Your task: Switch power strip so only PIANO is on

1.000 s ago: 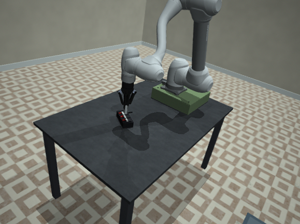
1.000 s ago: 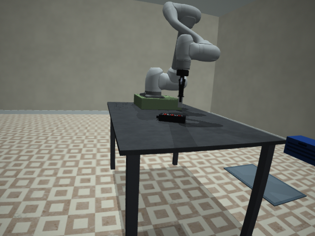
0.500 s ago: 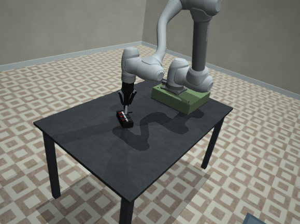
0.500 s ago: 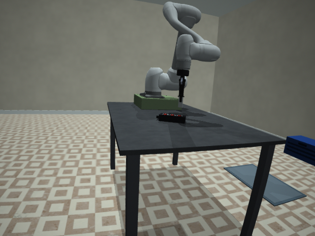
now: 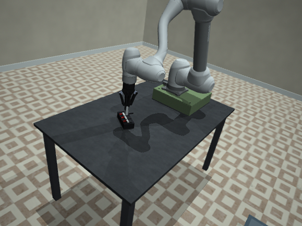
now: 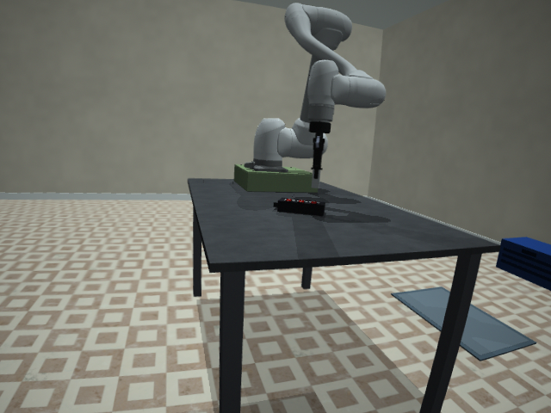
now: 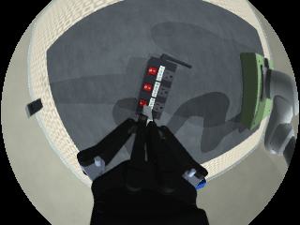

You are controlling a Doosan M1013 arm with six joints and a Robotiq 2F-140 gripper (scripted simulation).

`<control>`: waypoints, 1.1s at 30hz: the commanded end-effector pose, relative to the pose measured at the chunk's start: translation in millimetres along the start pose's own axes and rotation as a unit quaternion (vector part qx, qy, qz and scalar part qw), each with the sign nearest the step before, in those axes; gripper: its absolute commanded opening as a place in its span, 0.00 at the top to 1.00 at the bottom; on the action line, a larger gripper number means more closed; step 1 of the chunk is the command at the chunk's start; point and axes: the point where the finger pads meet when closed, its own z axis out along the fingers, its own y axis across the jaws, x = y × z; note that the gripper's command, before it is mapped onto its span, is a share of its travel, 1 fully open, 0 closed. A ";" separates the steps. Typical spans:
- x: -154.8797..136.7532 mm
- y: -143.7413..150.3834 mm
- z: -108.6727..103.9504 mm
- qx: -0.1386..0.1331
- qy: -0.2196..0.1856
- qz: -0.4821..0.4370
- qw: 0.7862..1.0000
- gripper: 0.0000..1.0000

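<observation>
Dark desk (image 5: 93, 155) is carrying the black power strip (image 5: 125, 120), lying flat; we are seeing our claw (image 5: 126, 110) hanging just above its end, fully closed, gripping nothing.

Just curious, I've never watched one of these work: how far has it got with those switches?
Not finished. The strip lies flat on the table, right way up. Three switches glow red, so more than one looks on. The shut, empty gripper hangs above the strip's end away from the cord; touching or not, I cannot tell. The labels are too small to read, so which switches must change is unclear.
</observation>
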 end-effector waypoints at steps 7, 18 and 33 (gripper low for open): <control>-0.4 1.1 2.1 -0.003 0.002 0.002 1.000 1.00; -0.4 1.1 8.3 -0.003 0.002 0.002 1.000 1.00; -0.4 1.1 24.7 -0.003 0.002 0.002 1.000 1.00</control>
